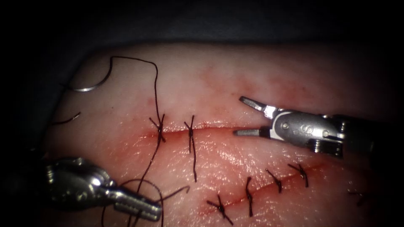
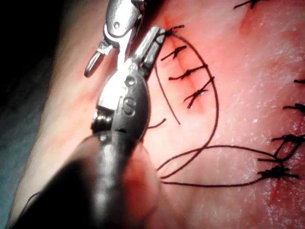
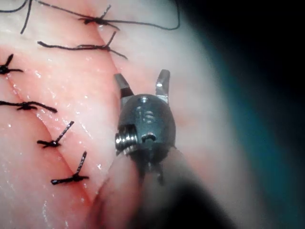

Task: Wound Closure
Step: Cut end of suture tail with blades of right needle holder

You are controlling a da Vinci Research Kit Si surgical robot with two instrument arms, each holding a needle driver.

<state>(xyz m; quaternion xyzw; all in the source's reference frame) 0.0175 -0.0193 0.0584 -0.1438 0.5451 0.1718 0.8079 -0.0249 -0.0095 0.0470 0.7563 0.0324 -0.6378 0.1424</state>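
Observation:
The curved needle [image 1: 89, 87] lies free on the tissue [image 1: 235, 80] at the far left, above the upper cut [image 1: 219, 126], and is not in the tissue. Its thread [image 1: 156, 84] arcs over and runs down through the left of two stitches [image 1: 159, 127] on that cut. From there it carries on to my left tool [image 1: 155, 212] low on the left, whose jaws are shut on the thread [image 2: 167, 31]. Loose loops [image 2: 209, 143] lie beside that tool [image 2: 159, 34]. My right tool [image 1: 238, 116] hovers at the cut's right part, jaws open and holding nothing [image 3: 141, 77].
A lower cut [image 1: 261, 189] carries several finished stitches [image 3: 64, 136]. A short cut end of thread [image 1: 67, 120] lies at the tissue's left edge. Red fluid tints the tissue along both cuts. Dark cloth surrounds the tissue.

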